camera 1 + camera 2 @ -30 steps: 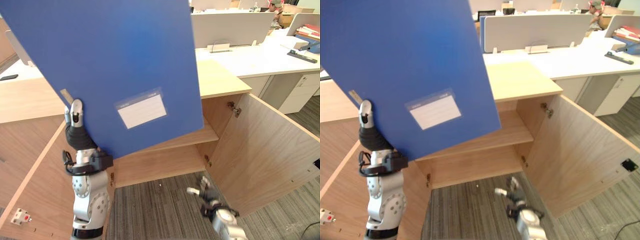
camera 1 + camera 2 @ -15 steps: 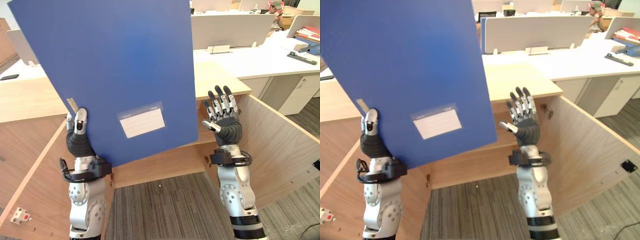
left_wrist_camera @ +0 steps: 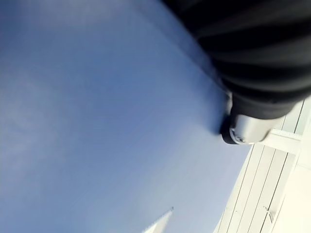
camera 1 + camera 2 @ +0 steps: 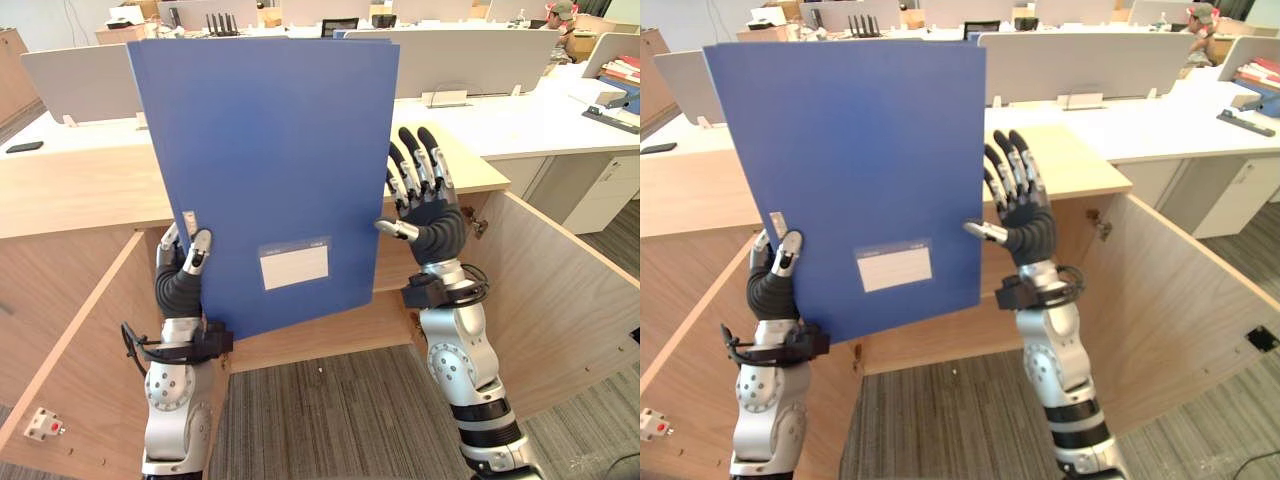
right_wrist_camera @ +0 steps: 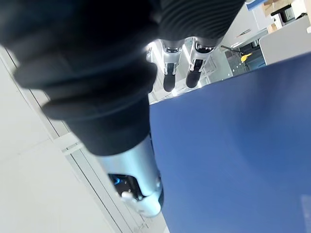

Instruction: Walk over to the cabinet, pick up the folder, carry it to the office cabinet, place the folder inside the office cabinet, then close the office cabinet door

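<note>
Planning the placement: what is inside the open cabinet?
A wooden shelf shows beside the blue folder; the folder covers most of the cabinet interior, so contents cannot be seen.

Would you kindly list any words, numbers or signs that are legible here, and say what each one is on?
No text is legible.
White label on the blue folder: a line of print along its top strip, too small to read.

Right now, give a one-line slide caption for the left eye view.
Left hand pinches the upright blue folder, open right hand beside its edge, before the open wooden cabinet.
</note>
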### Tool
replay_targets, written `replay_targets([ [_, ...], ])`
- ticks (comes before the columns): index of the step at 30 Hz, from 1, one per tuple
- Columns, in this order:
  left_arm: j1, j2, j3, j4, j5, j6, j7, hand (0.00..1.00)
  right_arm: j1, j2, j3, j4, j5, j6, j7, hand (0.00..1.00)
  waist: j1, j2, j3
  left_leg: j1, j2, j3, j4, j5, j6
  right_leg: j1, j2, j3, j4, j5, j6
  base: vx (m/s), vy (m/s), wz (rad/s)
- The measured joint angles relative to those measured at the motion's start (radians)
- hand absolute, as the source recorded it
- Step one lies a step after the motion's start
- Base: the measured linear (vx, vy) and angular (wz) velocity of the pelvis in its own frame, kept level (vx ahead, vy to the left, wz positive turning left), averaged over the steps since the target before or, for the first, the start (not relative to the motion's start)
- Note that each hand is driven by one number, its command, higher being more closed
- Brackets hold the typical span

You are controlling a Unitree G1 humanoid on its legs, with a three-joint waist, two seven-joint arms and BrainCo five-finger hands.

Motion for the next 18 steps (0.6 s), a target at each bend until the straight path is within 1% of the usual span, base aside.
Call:
replay_targets([
  [1, 0.000, 0.000, -0.001, 0.002, 0.000, 0.000, 0.000, 1.00, -0.009, -0.001, 0.001, 0.009, 0.006, 0.000, 0.002, 0.00, 0.000, 0.000, 0.000, 0.000, 0.000, 0.000, 0.000, 0.000, 0.000, 0.000, 0.000, 0.000, 0.000, 0.000, 0.000, 0.00, 0.000, 0.00],
  [4, 0.000, 0.000, -0.004, 0.010, -0.002, 0.000, 0.004, 1.00, -0.033, -0.014, 0.024, 0.033, 0.072, 0.002, 0.012, 0.00, 0.001, 0.000, 0.000, 0.000, 0.001, -0.001, -0.001, 0.003, 0.000, 0.000, 0.001, -0.001, 0.002, 0.000, 0.000, 0.00, 0.000, 0.00],
  [7, 0.001, 0.002, -0.004, 0.013, -0.004, 0.000, 0.008, 1.00, -0.052, -0.042, 0.039, 0.061, 0.113, 0.003, 0.024, 0.00, 0.003, 0.000, 0.000, 0.000, 0.002, -0.002, -0.001, 0.006, 0.000, -0.001, 0.001, -0.001, 0.004, 0.000, 0.000, 0.00, 0.000, 0.00],
  [10, 0.005, 0.003, -0.004, 0.014, -0.005, 0.000, 0.015, 1.00, -0.074, -0.050, 0.059, 0.099, 0.117, 0.001, 0.031, 0.00, 0.002, 0.000, 0.000, -0.001, 0.004, -0.002, -0.001, 0.008, -0.001, -0.002, 0.003, -0.001, 0.004, 0.000, 0.000, 0.00, 0.000, 0.00],
  [14, 0.032, 0.014, -0.005, 0.014, -0.017, 0.000, 0.022, 1.00, -0.091, -0.087, 0.097, 0.133, 0.116, 0.003, 0.031, 0.00, 0.004, -0.001, 0.000, -0.002, 0.007, -0.003, -0.001, 0.010, -0.003, -0.003, 0.006, -0.002, 0.003, 0.001, -0.001, 0.00, 0.000, 0.00],
  [18, 0.039, 0.026, -0.011, 0.013, -0.029, 0.000, 0.027, 1.00, -0.093, -0.103, 0.110, 0.144, 0.107, 0.003, 0.031, 0.00, 0.006, -0.002, -0.003, -0.005, 0.009, -0.006, -0.001, 0.012, -0.005, -0.003, 0.008, -0.004, 0.002, 0.002, -0.003, 0.00, 0.000, 0.00],
])
